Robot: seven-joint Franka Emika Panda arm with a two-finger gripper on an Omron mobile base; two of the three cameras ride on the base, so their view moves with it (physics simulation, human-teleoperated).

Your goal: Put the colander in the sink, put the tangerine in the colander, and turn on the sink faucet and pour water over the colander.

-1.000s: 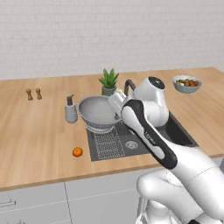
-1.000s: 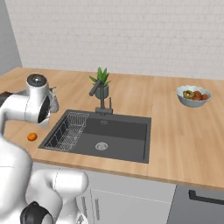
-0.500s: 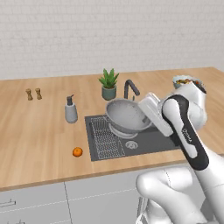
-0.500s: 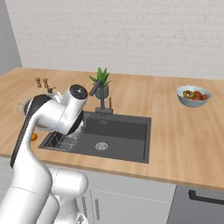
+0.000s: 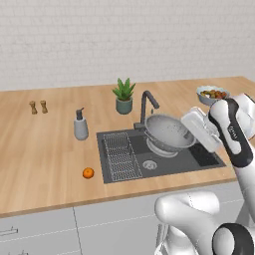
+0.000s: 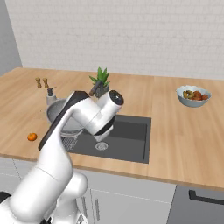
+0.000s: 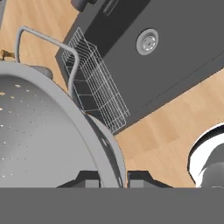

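Colander (image 5: 168, 133) rim in pincer (image 7: 113, 177)

The colander (image 5: 168, 132) I hold is silver-grey, with small dot holes all over. The sink (image 5: 199, 154) under it is dark grey, and its wire rack (image 5: 121, 155) is pale grey — a fine grid. The tangerine (image 5: 88, 173) is orange on the light wood counter (image 5: 45, 144). The far fruit bowl (image 6: 193, 96) is pale blue.
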